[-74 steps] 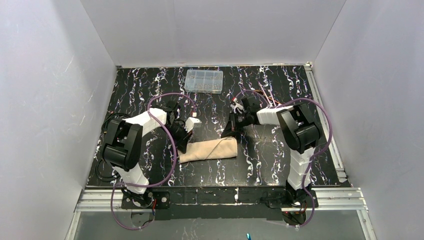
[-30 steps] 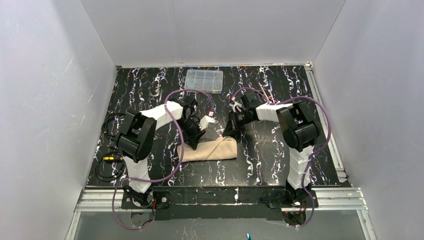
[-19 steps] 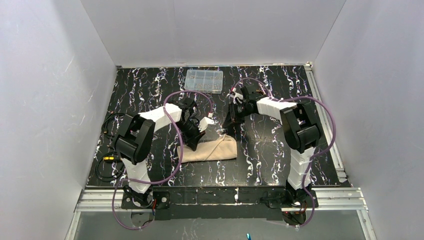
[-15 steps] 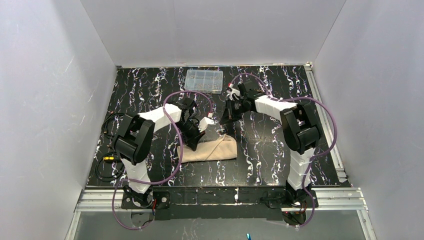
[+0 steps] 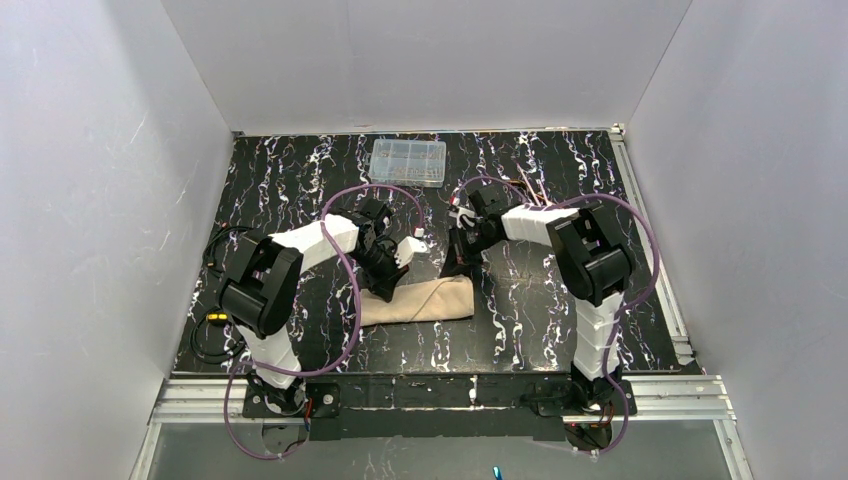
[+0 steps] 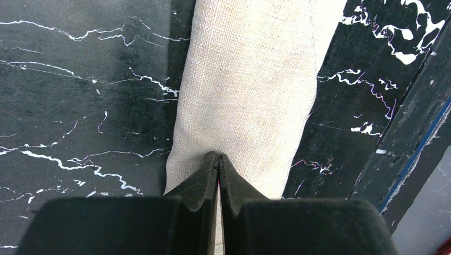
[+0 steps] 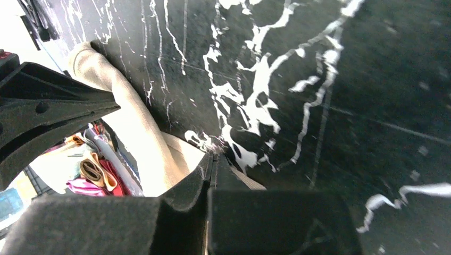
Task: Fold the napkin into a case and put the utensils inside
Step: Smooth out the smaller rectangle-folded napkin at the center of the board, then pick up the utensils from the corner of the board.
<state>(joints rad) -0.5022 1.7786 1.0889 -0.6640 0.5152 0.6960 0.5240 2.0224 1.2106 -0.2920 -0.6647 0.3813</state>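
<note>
Nearest us, past the metal rail (image 5: 440,392) where both arms are bolted, the black marbled table (image 5: 530,330) carries the napkin (image 5: 420,301) just near of its middle, folded to a narrow beige strip. Its long axis runs left to right, slightly skewed: the left end sits nearer, the right end a little farther. A purple cable (image 5: 356,298) from the left arm loops across the strip's left end in the top view and hides part of it. The left gripper (image 6: 218,158) stands over that left end with its fingers pressed together, tips down on the cloth – whether a fold is caught between them we cannot tell. The right gripper (image 7: 214,156) is also closed, holding nothing we can see, its tips at the tabletop just beside the far right corner of the cloth. Well beyond both, by the back wall, lies a clear plastic compartment box (image 5: 408,162) – apart from everything else.
</note>
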